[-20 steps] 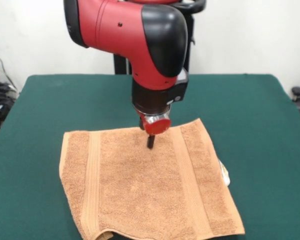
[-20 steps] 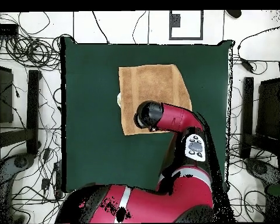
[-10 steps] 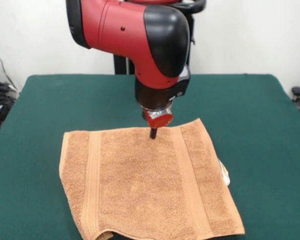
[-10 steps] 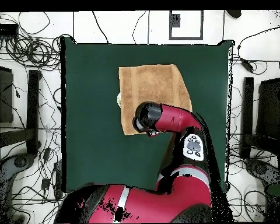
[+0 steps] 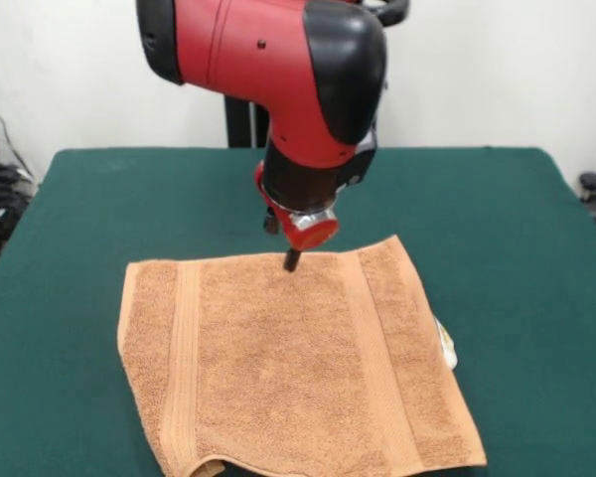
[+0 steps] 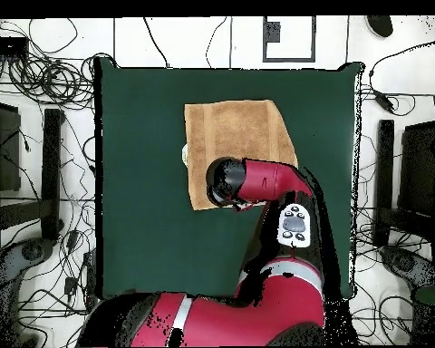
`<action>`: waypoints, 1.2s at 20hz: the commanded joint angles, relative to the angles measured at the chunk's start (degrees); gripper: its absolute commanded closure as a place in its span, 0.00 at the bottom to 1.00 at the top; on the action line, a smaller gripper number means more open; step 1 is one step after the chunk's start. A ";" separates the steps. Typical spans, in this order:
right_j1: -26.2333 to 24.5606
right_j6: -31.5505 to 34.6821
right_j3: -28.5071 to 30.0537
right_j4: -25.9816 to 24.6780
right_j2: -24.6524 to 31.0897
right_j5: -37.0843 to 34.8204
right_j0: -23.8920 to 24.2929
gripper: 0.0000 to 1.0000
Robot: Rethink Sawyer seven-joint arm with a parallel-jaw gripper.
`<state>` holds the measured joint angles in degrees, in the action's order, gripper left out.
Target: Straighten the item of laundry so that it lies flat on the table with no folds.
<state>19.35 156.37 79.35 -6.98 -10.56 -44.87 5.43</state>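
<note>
On the left of the front view, the dark green felt-topped table (image 5: pixel 70 328) lies bare up to the left edge of the small orange-tan terry towel (image 5: pixel 288 368). The towel is spread out nearly flat on the near half of the table, with one woven band running down its left side and another down its right. At the bottom left corner the edge curls up a little, and the nearest edge runs off the bottom of the picture.

Above the middle of the towel's far edge hangs the red and black arm (image 5: pixel 278 70). Its gripper (image 5: pixel 292 260) shows as two dark tips, one to the left of a red disc and one below it, right at the far hem; whether it touches the cloth is unclear, but the fingers stand open.

Just beside the towel's right edge a small white tag (image 5: pixel 444 345) lies on the green.

From overhead, the towel (image 6: pixel 235 136) lies in the table's (image 6: pixel 140 181) upper middle, the arm's head (image 6: pixel 228 181) covering its lower edge.
</note>
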 commanded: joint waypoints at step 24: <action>-9.88 -10.93 -27.35 -12.45 8.48 0.05 1.46 0.00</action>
<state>16.23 156.37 53.23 -16.15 -9.52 -49.00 8.29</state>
